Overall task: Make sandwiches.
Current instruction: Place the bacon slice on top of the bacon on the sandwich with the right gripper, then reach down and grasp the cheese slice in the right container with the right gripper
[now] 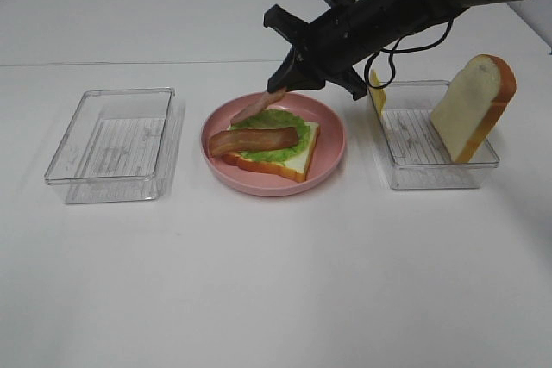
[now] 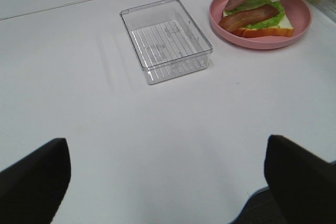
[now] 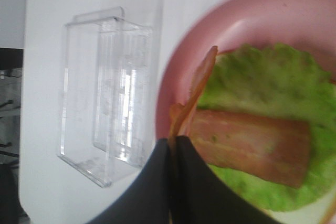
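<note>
Sandwich build looks about halfway to me: the pink plate [image 1: 336, 148] in the middle of the table [image 1: 276, 282] has one bread slice [image 1: 297, 161] on it, with lettuce [image 1: 285, 122] on top and one bacon strip [image 1: 254, 140] lying flat across the lettuce. The second bacon strip [image 1: 254, 108] is pinched by one end in the right gripper [image 1: 280, 85], jaws clamped tight on it, and it hangs slanted down to the left over the far-left part of the plate. Its free end is right at the lettuce edge, though I honestly can't tell if it's touching. So the job now is laying that strip down, and I'd say slide it a bit to the right first so it lands fully on the lettuce, on the far side of the first strip and roughly parallel. Then go low enough that it rests flat before letting go, since it's floppy and could roll off onto the bare plate. Also try not to nudge the strip that's already placed. The left gripper [image 2: 167, 145] is spread wide with nothing in it, over the near-left table and well apart from the plate. The second bread slice [image 1: 474, 105] leans upright in the right tray [image 1: 431, 174], with the cheese [image 1: 377, 92] at that tray's far-left corner.
</note>
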You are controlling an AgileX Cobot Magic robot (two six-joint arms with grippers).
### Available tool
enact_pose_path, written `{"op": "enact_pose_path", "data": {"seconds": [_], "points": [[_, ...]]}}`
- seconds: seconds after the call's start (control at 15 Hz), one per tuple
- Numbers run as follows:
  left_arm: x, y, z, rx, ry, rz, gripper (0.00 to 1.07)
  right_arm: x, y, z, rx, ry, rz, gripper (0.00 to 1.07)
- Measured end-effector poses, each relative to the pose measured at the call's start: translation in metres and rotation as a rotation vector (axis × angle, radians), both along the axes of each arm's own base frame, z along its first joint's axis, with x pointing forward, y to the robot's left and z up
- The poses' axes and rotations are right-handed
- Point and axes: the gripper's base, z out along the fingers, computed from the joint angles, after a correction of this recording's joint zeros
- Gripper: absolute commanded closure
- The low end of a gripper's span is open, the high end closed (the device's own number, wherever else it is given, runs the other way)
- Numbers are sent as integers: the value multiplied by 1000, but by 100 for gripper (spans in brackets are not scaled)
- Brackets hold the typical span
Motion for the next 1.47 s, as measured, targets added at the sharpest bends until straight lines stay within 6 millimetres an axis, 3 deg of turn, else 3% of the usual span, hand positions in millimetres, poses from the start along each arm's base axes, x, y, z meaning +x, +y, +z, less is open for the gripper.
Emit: {"op": "enact_pose_path", "data": {"seconds": [0.13,0.2,0.27,0.33,0.47,0.8,1.0,1.2,1.4,1.47], "points": [[0,0,0,0,0,0,12,-2,-4,-4,-59,27,6,105],[0,0,0,0,0,0,12,-4,-5,-6,-84,51,10,96],[0,0,0,0,0,0,12,-6,-6,-6,-98,69,23,67],[0,0,0,0,0,0,12,-7,-6,-7,-99,78,25,48],[0,0,0,0,0,0,12,-8,-6,-6,-98,89,36,35],[0,0,0,0,0,0,12,-15,-9,28,-114,7,86,35],[0,0,0,0,0,0,12,-23,-22,62,-234,-112,126,35],[0,0,0,0,0,0,12,-27,-38,79,-404,-163,102,35],[0,0,0,0,0,0,12,-21,-49,93,-537,-173,84,38],[0,0,0,0,0,0,12,-10,-49,106,-582,-202,81,42]]}}
